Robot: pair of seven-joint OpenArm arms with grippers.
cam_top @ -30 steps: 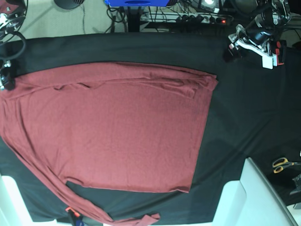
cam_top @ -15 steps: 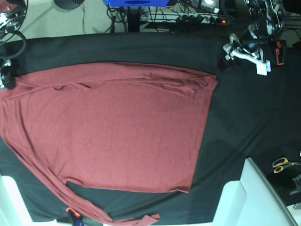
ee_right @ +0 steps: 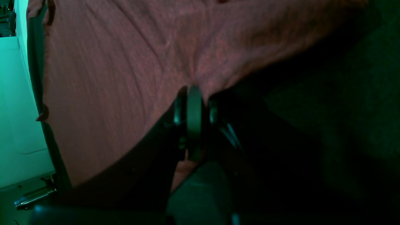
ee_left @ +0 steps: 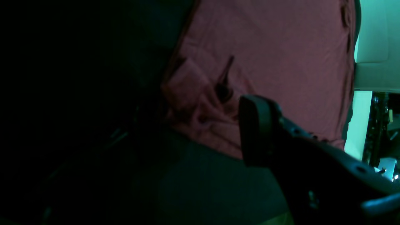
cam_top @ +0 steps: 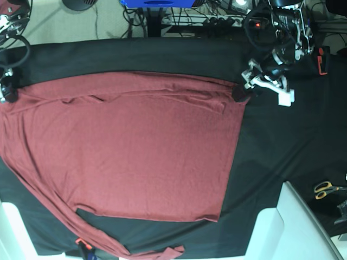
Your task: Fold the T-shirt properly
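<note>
Cloth, the maroon T-shirt (cam_top: pixel 130 146), lies flat across the black bench (cam_top: pixel 287 141); right tool (ee_right: pixel 193 103) pinches its 9 o'clock edge, left tool (cam_top: pixel 242 91), spread, should close squarely on the bunched 2 o'clock corner before lifting.

The T-shirt (cam_top: pixel 130 146) lies spread flat on the black cloth, a plain dark red knit with no print. Its body is a broad, mostly smooth panel. One long narrow sleeve runs along the near left edge, ending in a small curl at the bottom. Along the far edge a fold forms a raised ridge, with the fabric bunched into wrinkles at the far right corner. My right wrist view shows the fabric (ee_right: pixel 125 62) pulled into creases converging where the shirt's left edge is pinched. My left wrist view shows the rumpled corner (ee_left: pixel 203 103).
</note>
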